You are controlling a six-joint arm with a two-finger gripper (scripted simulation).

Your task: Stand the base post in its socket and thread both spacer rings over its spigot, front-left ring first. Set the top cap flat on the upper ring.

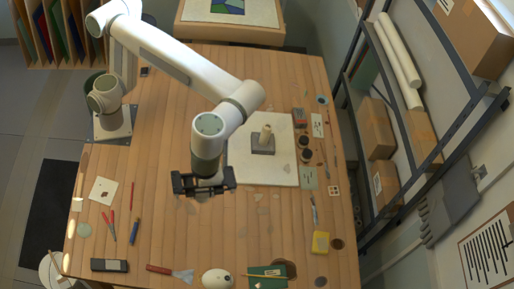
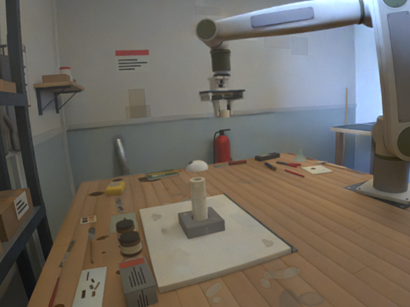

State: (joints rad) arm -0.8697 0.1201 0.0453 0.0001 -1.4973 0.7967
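Observation:
On the white mat point(image 2: 214, 238) in the middle of the bench, the cream base post point(image 2: 198, 198) stands upright in its grey square socket block point(image 2: 201, 223). My gripper point(image 2: 224, 113) hangs high above the bench, on the near side of the mat as the side camera sees it, and its fingers grip a small cream spacer ring point(image 2: 224, 113). In the side camera the wrist point(image 1: 206, 159) covers the ring from above. I cannot make out the second ring or the top cap among the small parts.
The white arm point(image 1: 176, 68) reaches across the bench from its base point(image 1: 108, 116) at the back left. Two dark jars point(image 2: 127, 236), a grey box point(image 2: 137, 281) and cards lie beside the mat, and hand tools point(image 1: 120, 224) are scattered near the front edge.

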